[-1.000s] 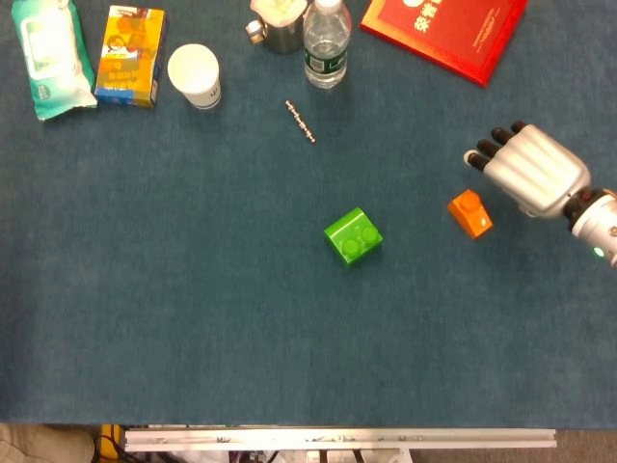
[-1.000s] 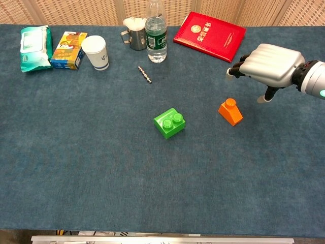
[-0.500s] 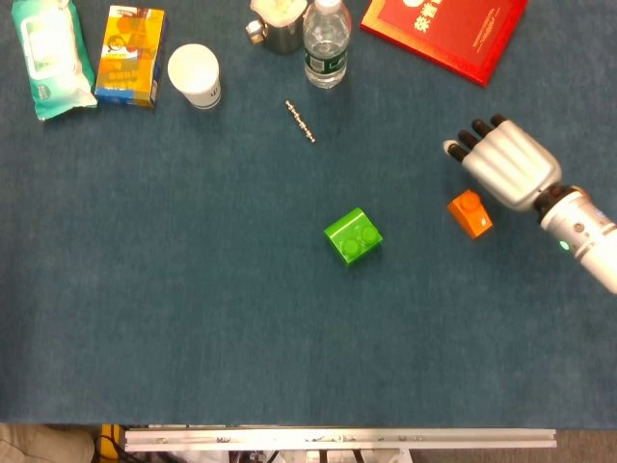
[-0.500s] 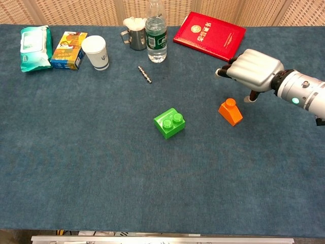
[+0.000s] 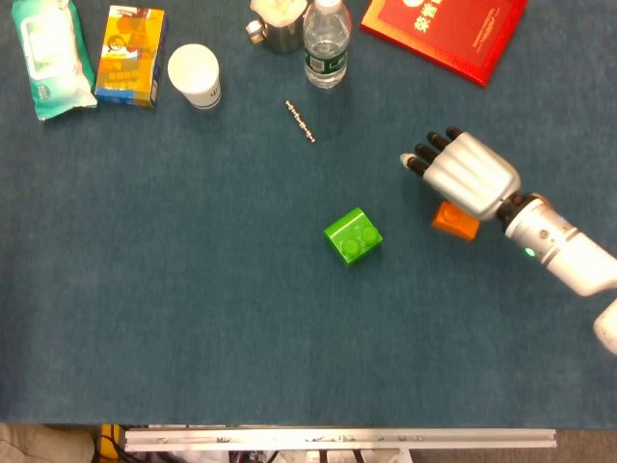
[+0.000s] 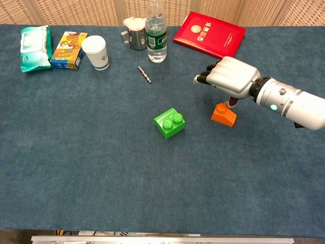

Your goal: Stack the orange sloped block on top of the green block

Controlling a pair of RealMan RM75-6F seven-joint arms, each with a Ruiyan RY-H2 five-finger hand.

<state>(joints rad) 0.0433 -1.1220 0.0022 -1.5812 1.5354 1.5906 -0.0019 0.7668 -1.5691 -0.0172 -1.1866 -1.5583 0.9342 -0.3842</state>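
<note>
The green block (image 5: pixel 353 235) (image 6: pixel 169 122) sits studs-up near the middle of the blue table. To its right lies the orange sloped block (image 5: pixel 453 222) (image 6: pixel 223 115), partly covered in the head view by my right hand (image 5: pixel 463 174) (image 6: pixel 228 77). That hand hovers just above the orange block with its fingers stretched out to the left, holding nothing. In the chest view its thumb reaches down to the block's stud and seems to touch it. My left hand appears in neither view.
Along the far edge stand a wipes pack (image 5: pixel 53 58), a juice box (image 5: pixel 130 53), a white cup (image 5: pixel 195 74), a metal cup (image 5: pixel 275 24), a water bottle (image 5: pixel 326 39) and a red book (image 5: pixel 443 29). A small metal rod (image 5: pixel 300 122) lies behind the green block.
My right hand has moved left and come over the orange block. The block has shifted slightly left and turned.
</note>
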